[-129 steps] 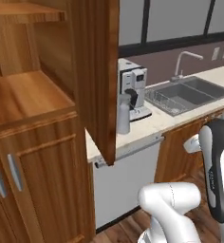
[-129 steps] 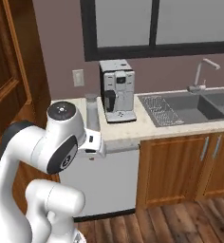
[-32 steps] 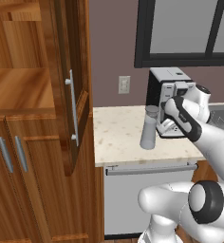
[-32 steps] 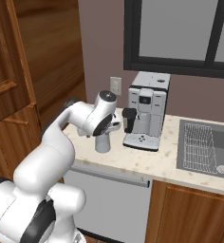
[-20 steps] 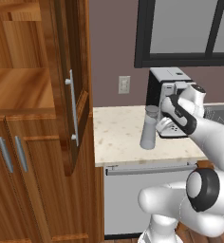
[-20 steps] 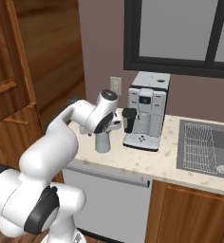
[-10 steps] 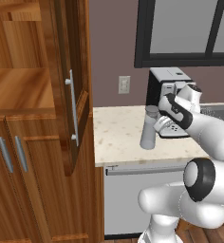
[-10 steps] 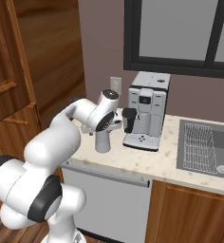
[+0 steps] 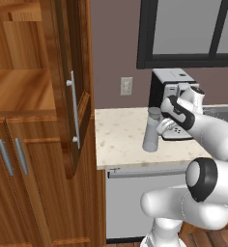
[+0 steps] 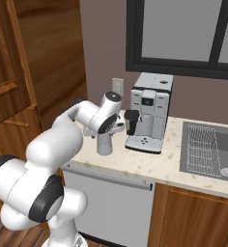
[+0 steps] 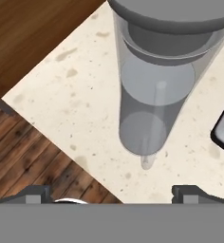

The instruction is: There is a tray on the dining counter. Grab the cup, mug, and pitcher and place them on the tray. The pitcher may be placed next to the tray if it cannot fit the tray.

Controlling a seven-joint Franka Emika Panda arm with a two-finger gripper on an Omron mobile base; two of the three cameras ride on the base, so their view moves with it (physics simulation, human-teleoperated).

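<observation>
Since the frame approx 1.5 s earlier, arm had crept slightly closer to the pitcher (image 9: 151, 130), mid-frame on the desk (image 9: 120, 137) beside a coffee machine (image 10: 148, 112). Tool (image 11: 111, 192) spread wide, apparently gripping nothing. No vessel trayed yet; all placements left.

The grey pitcher (image 10: 105, 142) stands upright on the speckled counter (image 10: 149, 164), just beside the coffee machine (image 10: 148, 112).
</observation>
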